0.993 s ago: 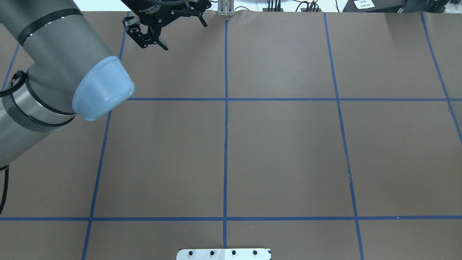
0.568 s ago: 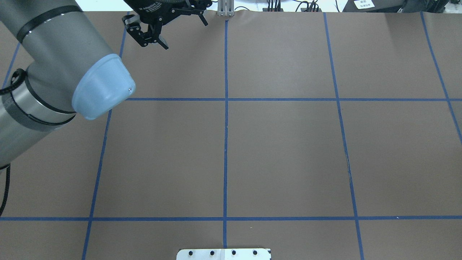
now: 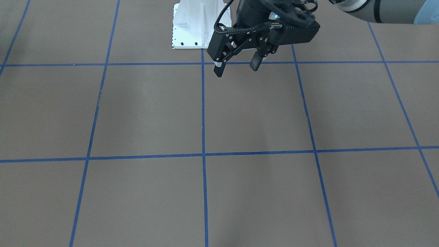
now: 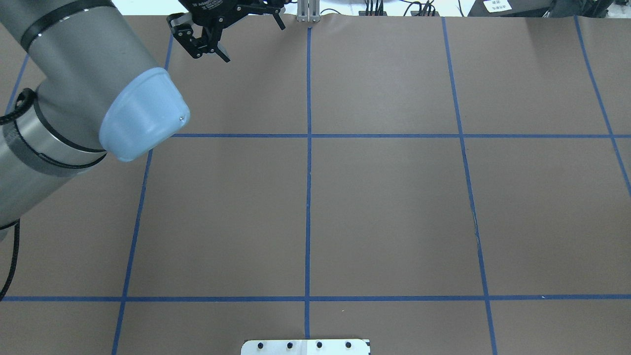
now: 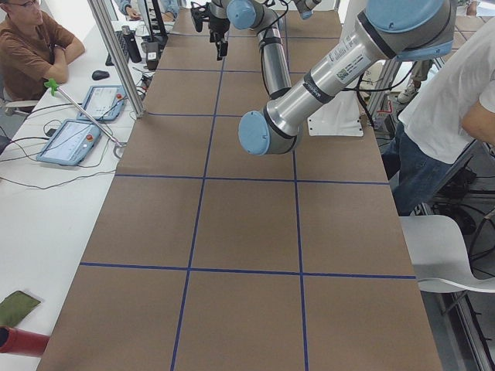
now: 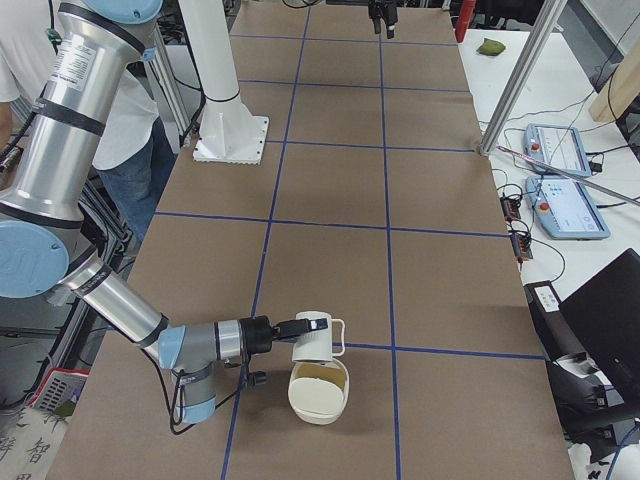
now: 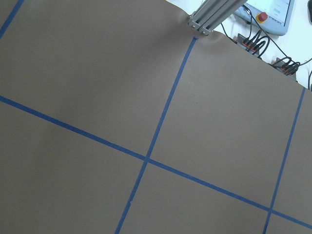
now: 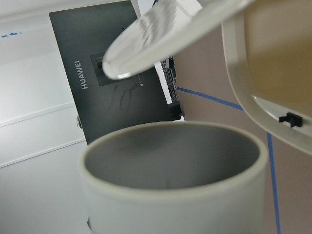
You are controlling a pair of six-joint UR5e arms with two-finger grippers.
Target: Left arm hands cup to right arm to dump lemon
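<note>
In the exterior right view the white cup (image 6: 318,338) hangs off the table in my right gripper (image 6: 290,328), over a cream bowl (image 6: 320,395) near the table's right end. Close up in the right wrist view, the cup (image 8: 175,165) shows a grey inside with nothing visible in it, and the bowl's rim (image 8: 239,73) sits just past it. The lemon shows in no view. My left gripper (image 4: 254,43) hovers open and empty above the far edge of the table, also seen from the front (image 3: 236,69).
Brown paper with a blue tape grid covers the table (image 4: 384,207). The robot's white pedestal (image 3: 192,27) stands at the near edge. A metal post (image 4: 308,15), pendants (image 5: 73,139) and cables line the far side. A seated person (image 5: 31,54) and a standing person (image 5: 456,108) are nearby.
The left gripper has barely moved, still open. Its elbow shifted slightly.
</note>
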